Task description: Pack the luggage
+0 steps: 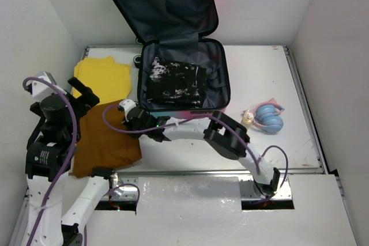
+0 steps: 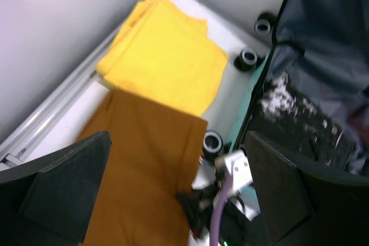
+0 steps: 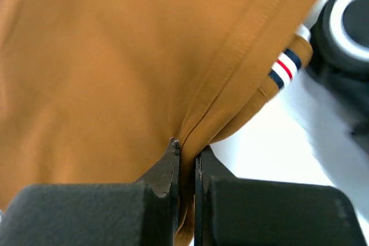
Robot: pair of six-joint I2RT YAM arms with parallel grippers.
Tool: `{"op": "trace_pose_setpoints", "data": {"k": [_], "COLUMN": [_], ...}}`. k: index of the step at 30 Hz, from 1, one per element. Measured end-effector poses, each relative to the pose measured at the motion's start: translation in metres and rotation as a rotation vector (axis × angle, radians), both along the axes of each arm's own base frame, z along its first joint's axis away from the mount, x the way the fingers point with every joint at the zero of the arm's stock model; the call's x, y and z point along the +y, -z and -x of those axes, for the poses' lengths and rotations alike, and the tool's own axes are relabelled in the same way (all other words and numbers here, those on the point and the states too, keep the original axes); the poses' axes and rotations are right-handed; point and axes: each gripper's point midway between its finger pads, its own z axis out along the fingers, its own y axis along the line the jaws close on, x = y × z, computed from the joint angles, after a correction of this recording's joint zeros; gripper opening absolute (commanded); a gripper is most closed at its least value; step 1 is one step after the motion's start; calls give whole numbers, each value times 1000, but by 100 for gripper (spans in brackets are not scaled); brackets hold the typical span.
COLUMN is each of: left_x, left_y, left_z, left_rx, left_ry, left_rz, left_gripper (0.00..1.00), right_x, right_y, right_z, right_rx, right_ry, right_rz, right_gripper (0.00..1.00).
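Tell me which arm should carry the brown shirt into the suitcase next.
Right. The right end effector is shut on the brown shirt at its hem, beside the luggage. The left end effector is open, holding nothing.

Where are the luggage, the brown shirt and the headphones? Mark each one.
luggage (image 1: 164, 4), top external view, grey lining of the open lid.
brown shirt (image 1: 112, 139), top external view, middle of the folded cloth.
headphones (image 1: 270, 118), top external view, blue ear cup.
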Motion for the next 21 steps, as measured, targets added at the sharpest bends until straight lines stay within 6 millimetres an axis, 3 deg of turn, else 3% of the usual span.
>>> {"op": "trace_pose_setpoints", "data": {"k": [5, 10, 16, 21], "left_x": [12, 19, 24, 26], "left_y": [-18, -25, -27, -28], "left_z": [13, 20, 24, 26], "left_rx": [-75, -104, -111, -117], "left_ry": [-71, -109, -138, -150], "left_rz": [3, -2, -14, -19], "left_gripper": [100, 100, 100, 100], "right_x": [-21, -15, -43, -62], "right_y": [-58, -134, -177, -217], "right_z": [9, -1, -2, -23], "right_rx": [-168, -361, -498, -645], "right_ry": [-184, -305, -383, -409], "right_rz": [142, 178, 275, 381], "right_gripper": [0, 0, 0, 0]}}
